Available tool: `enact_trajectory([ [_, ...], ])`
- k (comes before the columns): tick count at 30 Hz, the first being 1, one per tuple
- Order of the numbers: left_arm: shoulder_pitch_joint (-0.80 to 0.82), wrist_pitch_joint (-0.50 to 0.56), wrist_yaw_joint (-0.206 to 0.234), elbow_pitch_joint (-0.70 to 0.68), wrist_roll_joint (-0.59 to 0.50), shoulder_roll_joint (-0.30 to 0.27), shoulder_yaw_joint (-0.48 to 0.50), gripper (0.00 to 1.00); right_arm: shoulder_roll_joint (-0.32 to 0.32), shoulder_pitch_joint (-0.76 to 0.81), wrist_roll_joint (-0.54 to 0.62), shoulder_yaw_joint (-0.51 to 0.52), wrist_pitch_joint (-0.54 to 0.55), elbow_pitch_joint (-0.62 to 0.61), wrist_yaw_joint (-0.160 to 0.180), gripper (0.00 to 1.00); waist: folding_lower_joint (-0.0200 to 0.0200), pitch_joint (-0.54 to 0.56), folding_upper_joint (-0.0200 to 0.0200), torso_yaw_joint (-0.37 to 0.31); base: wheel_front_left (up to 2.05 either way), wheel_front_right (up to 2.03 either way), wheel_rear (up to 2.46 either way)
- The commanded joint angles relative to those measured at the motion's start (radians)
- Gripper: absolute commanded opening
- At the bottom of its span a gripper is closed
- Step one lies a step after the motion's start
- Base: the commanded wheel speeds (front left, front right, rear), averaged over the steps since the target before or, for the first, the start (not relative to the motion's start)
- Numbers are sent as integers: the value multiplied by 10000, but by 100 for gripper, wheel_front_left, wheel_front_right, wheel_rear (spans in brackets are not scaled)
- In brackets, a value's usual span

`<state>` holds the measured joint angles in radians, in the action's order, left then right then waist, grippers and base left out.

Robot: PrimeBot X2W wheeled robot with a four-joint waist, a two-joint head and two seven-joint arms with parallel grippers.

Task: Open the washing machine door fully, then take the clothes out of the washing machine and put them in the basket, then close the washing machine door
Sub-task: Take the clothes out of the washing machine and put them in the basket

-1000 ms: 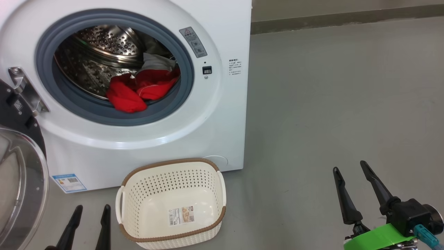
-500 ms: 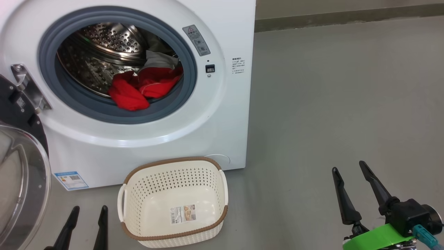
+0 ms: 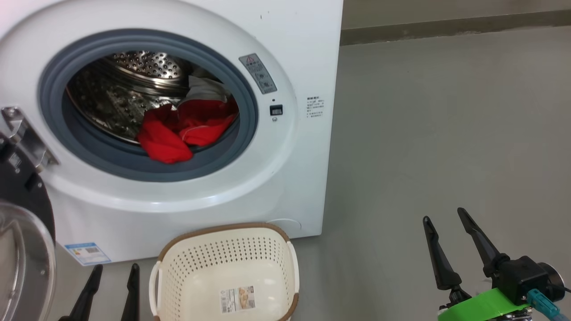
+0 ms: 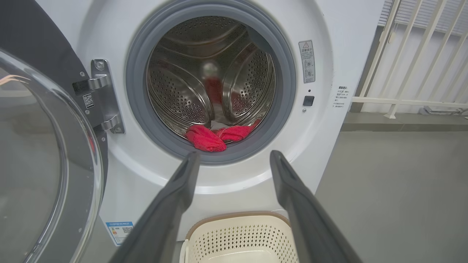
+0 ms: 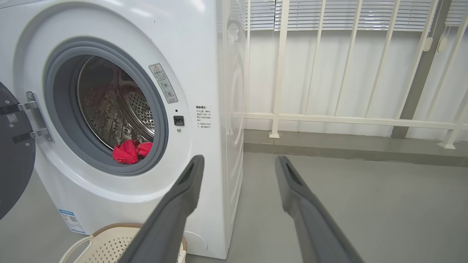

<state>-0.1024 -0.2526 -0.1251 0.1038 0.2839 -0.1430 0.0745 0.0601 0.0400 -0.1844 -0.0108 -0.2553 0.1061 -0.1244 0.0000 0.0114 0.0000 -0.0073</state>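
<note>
The white washing machine (image 3: 294, 53) stands ahead with its round opening uncovered. Its door (image 3: 22, 249) hangs swung out at the left, black rim and clear glass bowl showing. Red clothes (image 3: 178, 129) with a grey piece lie at the drum's front lip, the same clothes (image 4: 212, 136) low in the left wrist view's drum. The cream basket (image 3: 178, 285) sits empty on the floor below the opening. My left gripper (image 3: 115, 267) is open at the lower left beside the basket. My right gripper (image 3: 444, 214) is open over bare floor at the lower right.
Grey floor (image 3: 446, 133) stretches to the right of the machine. A white railing (image 5: 329, 120) with blinds behind it runs along the wall past the machine's right side. A low dark skirting (image 3: 446, 26) marks the floor's far edge.
The camera has shifted: the machine and basket now sit lower and slightly more to the right in the head view. Both grippers stay open in the same spots.
</note>
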Motion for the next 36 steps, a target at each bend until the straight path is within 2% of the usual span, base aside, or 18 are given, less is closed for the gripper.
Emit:
enact_trajectory([
  [1, 366, -91, -53, -302, -2, -167, 339, 100, 154, -172, -34, -236, -65, -232, -63, 100, 0, -18, 0, 5, 156, -156, 0],
  [11, 319, -91, -54, -425, 14, -199, 321, 100, 170, -197, -51, -270, -65, -203, -63, 100, 0, -95, 0, 6, 84, -84, 0],
  [36, 593, -91, -55, 264, -1, -74, 637, 100, 305, -225, -196, -596, -65, -67, -63, 100, 0, 45, 0, -31, 1, -1, 0],
])
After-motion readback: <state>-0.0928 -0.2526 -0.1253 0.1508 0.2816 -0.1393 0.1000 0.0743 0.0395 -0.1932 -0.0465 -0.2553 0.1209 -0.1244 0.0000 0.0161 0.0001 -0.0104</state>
